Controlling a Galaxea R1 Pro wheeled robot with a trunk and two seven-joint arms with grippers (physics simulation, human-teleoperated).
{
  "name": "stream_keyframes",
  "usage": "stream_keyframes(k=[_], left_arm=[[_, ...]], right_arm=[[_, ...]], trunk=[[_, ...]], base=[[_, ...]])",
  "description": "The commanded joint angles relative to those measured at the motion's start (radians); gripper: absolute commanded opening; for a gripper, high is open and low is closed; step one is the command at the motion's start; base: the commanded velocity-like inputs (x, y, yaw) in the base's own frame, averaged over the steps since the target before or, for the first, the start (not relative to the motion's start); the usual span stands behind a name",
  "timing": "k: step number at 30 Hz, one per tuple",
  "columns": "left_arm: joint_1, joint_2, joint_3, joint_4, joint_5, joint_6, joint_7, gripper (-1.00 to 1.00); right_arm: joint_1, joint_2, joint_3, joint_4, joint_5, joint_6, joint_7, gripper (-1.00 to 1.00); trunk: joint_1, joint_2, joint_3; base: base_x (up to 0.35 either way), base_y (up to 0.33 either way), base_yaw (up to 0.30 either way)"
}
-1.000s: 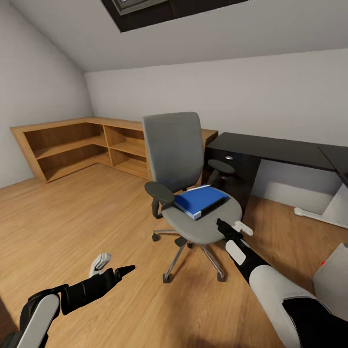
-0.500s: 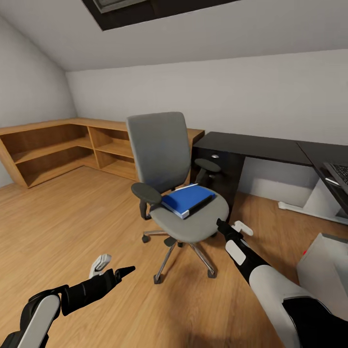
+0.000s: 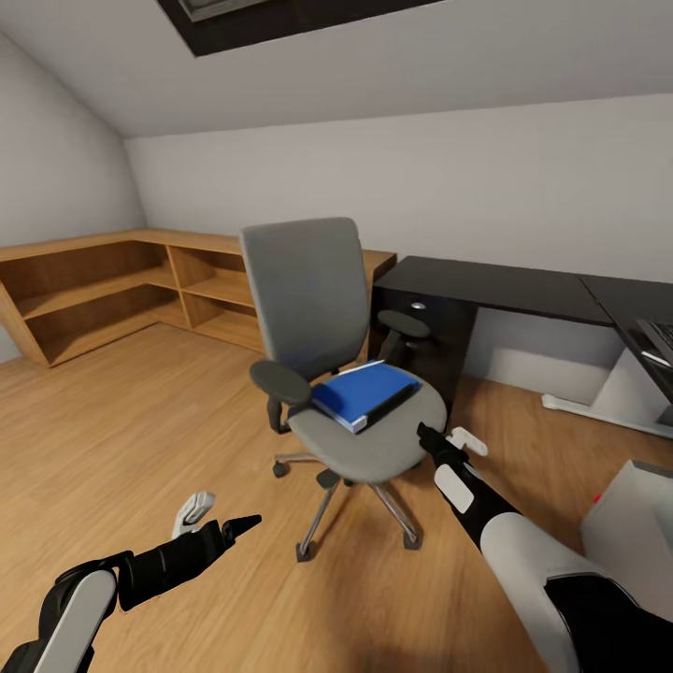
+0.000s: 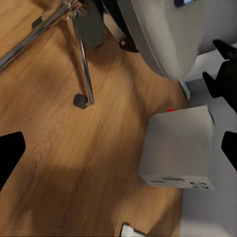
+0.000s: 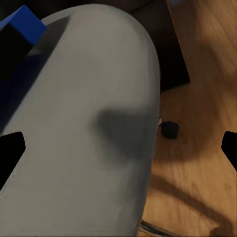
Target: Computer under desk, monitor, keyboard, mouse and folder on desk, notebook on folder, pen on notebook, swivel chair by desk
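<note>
- We see the swivel chair [image 3: 341,355] standing on the wooden floor in front of the desk's [image 3: 495,280] drawer unit, near it but not yet tucked in beside it.
- The folder [image 3: 363,393] lies flat on the chair's grey seat, so moving it to the tabletop is, in our judgement, the step in hand and not yet done.
- Along the folder's near edge lies something dark and slim; we cannot tell whether it is the notebook.
- Our right end effector [image 3: 451,439] hovers at the front rim of the seat, just beside the folder, with its fingers apart and nothing between them; the right wrist view looks down on the seat with a blue corner of the folder [image 5: 24,23] at its far side.
- Our left end effector [image 3: 220,517] hangs low over the floor, well apart from the chair, fingers spread and empty.
- At the far right the keyboard [image 3: 658,338] lies on the other wing of the tabletop, only partly in view.
- A pale grey box [image 4: 180,148] with a small red light stands on the floor by the desk; we cannot tell whether it is the monitor or the computer.
- Still to do, as far as we can judge: folder, notebook and pen stacked, then the chair set in place.
</note>
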Motion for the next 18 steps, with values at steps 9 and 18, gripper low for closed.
stream_keyframes(k=[9,18], left_arm=[[-0.001,0.001,0.002,0.000,-0.009,0.004,-0.010,1.00],[-0.001,0.001,0.002,0.000,-0.010,0.004,-0.010,1.00]], right_arm=[[-0.001,-0.001,0.007,-0.001,-0.009,-0.003,-0.006,1.00],[-0.001,0.001,0.007,-0.002,-0.010,-0.002,-0.006,1.00]], trunk=[[0.000,0.000,-0.001],[0.000,0.000,-0.003]], base=[[0.151,0.000,0.000],[0.000,0.000,0.000]])
